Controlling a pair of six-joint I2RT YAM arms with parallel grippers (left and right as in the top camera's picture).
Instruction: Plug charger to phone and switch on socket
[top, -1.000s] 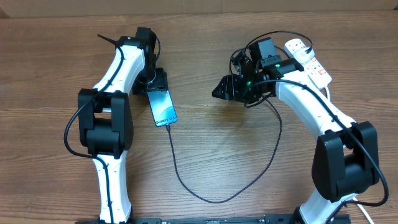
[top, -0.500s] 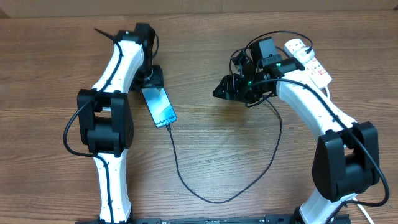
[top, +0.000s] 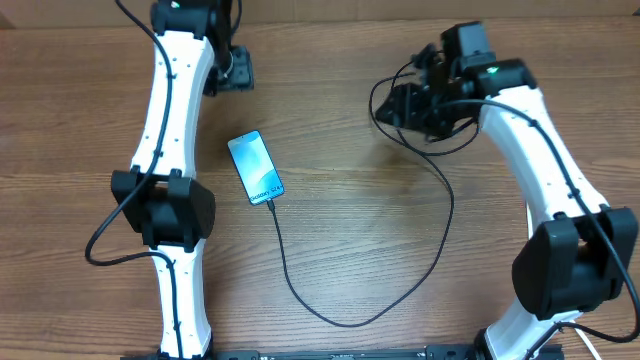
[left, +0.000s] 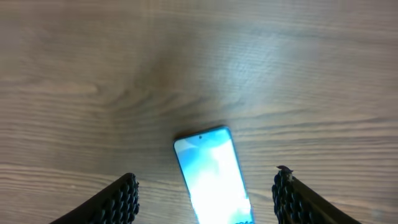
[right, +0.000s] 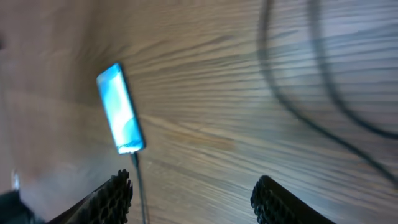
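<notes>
Overhead: fixed above, looking straight down at the tabletop (top: 350, 230) from far off; the whole work area is in frame.

Left wrist: high up, facing down between its own jaws; phone (left: 214, 177) at bottom centre, fairly near.

Right wrist: oblique and blurred, looking across the wood with the phone small at left.

All three views share the phone.

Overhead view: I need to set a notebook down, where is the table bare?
Bare wood lies inside the charger loop, right of the phone, and between the left gripper and right gripper. Its cable bunches around the right gripper.
</notes>
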